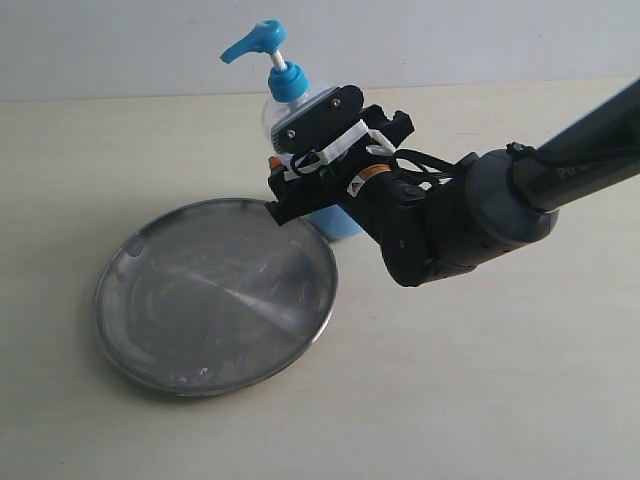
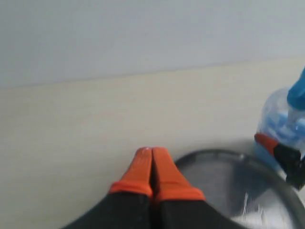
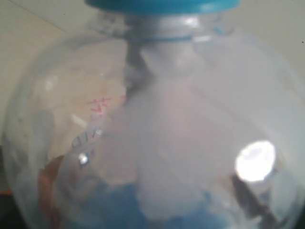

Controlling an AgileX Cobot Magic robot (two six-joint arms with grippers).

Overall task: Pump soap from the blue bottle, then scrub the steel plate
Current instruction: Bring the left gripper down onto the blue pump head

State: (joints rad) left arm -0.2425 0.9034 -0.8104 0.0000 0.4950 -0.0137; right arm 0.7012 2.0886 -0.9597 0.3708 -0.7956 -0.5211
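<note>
The blue bottle (image 1: pixel 283 100) stands upright at the far rim of the steel plate (image 1: pixel 215 295), its blue pump head raised. Light blue soap (image 1: pixel 340 222) shows low in the bottle. My right gripper (image 1: pixel 278 170) reaches in from the right, one finger on each side of the bottle's body. In the right wrist view the bottle (image 3: pixel 157 119) fills the frame with soap (image 3: pixel 119 205) at its base, and my right gripper (image 3: pixel 150 200) straddles it. My left gripper (image 2: pixel 152 151) is shut and holds nothing, hovering beside the plate (image 2: pixel 224 186) and apart from the bottle (image 2: pixel 281 124). It is outside the exterior view.
The plate lies on a pale beige tabletop (image 1: pixel 500 380) with a light wall (image 1: pixel 450 40) behind. Whitish smears cross the plate's surface. My right arm (image 1: pixel 560 170) stretches in from the right edge above the table.
</note>
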